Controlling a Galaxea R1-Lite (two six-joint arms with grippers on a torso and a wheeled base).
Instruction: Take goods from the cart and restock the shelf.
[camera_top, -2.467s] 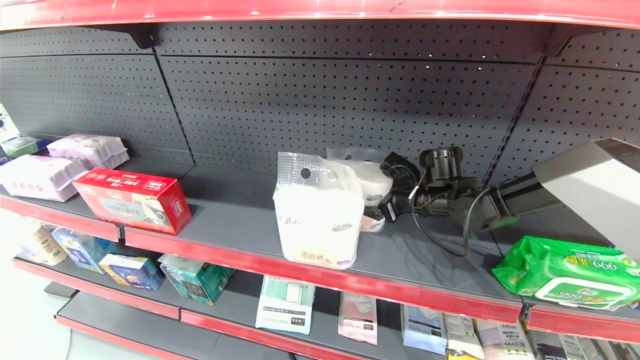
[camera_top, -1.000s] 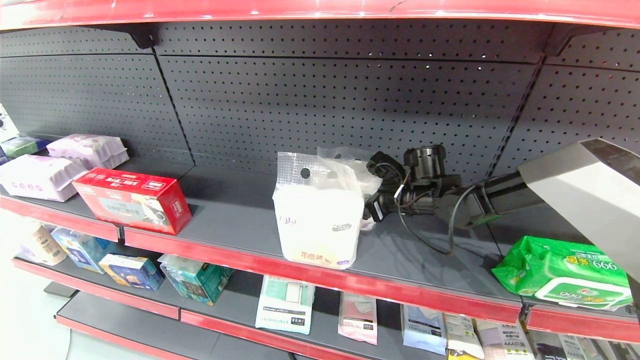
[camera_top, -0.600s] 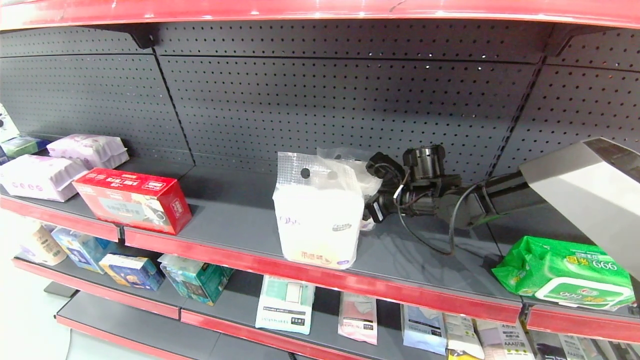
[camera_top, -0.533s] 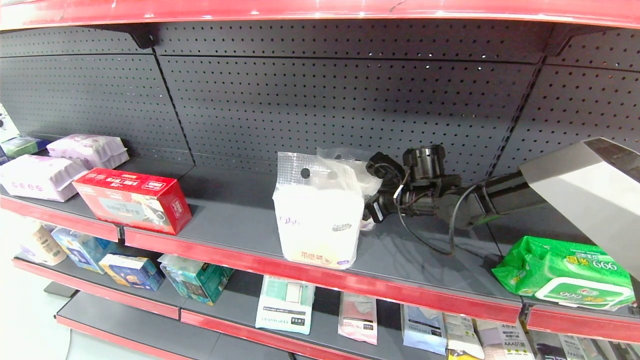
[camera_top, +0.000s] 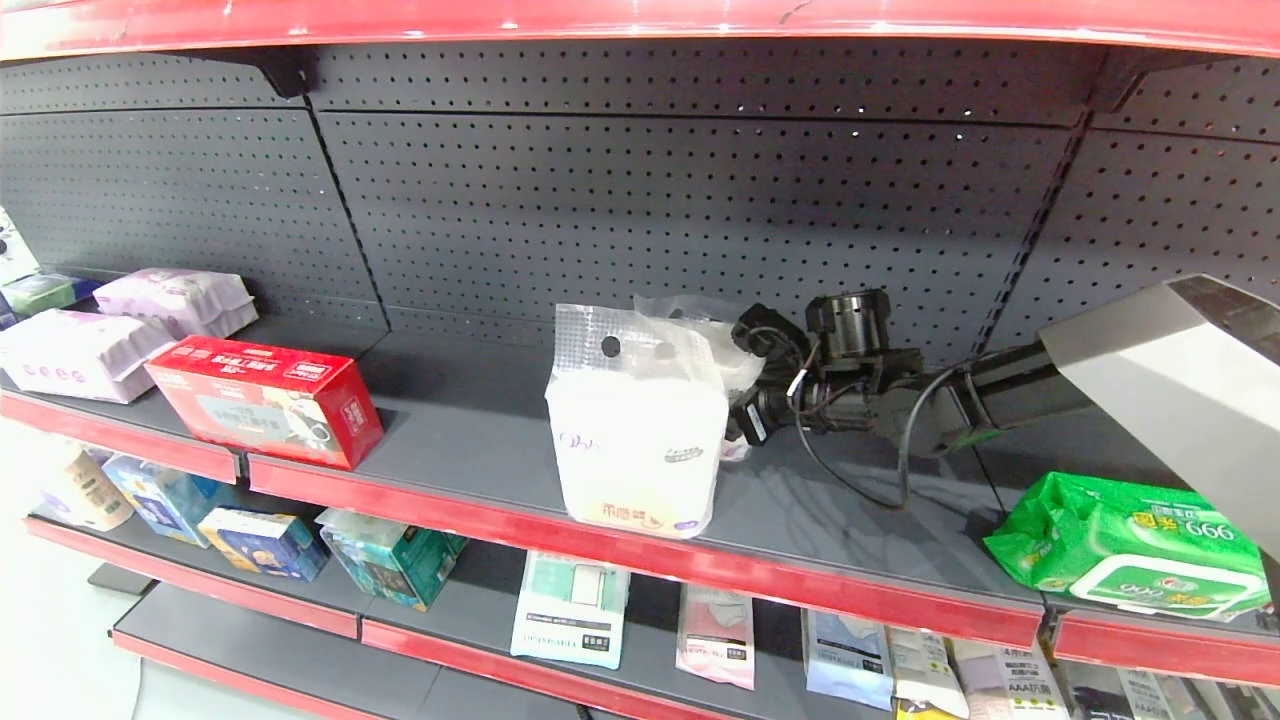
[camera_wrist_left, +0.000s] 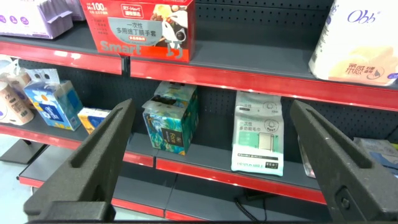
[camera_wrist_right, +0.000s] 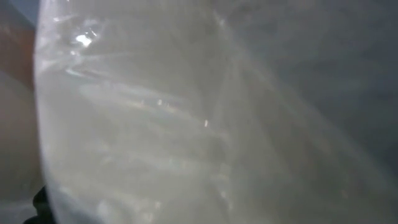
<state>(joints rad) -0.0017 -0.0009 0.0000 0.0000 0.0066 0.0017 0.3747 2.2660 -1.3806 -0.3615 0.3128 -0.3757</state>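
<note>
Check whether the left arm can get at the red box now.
Probably yes: the left gripper is open and empty, and the red box stands at the front edge of the shelf, unblocked.

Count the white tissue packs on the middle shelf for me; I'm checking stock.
2. The front pack stands at the shelf edge; the rear pack sits right behind it, partly covered. Others may be hidden.
</note>
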